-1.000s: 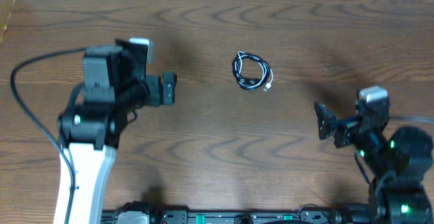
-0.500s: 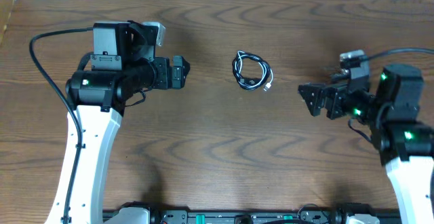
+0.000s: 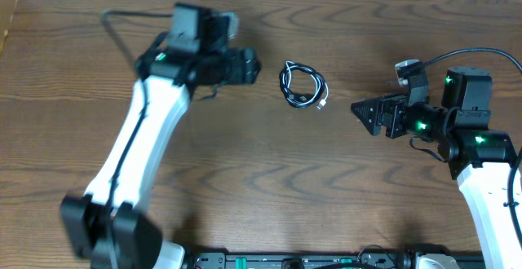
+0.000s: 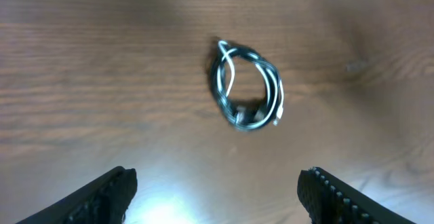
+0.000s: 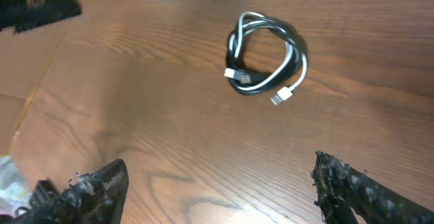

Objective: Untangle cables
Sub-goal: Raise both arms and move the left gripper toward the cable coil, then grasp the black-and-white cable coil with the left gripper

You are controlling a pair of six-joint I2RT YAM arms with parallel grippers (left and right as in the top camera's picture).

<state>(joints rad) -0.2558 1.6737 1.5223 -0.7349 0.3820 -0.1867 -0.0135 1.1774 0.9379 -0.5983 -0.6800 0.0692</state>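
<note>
Black and white cables (image 3: 303, 86) are left coiled on the table (image 3: 269, 179), unmoved. The left gripper (image 3: 251, 65) and right gripper (image 3: 359, 108) have been brought nearer, both spread wide, nothing held.

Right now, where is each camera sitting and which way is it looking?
Overhead: fixed above the table, facing straight down; shows left arm with left pincer, right arm with right pincer, cables between them.
Left wrist: on the left arm, looking down at the cables; the left pincer's open tips frame the bottom.
Right wrist: on the right arm, looking down at the cables; the right pincer's open tips frame the bottom.
Shared: all three see the same coiled cables.
</note>
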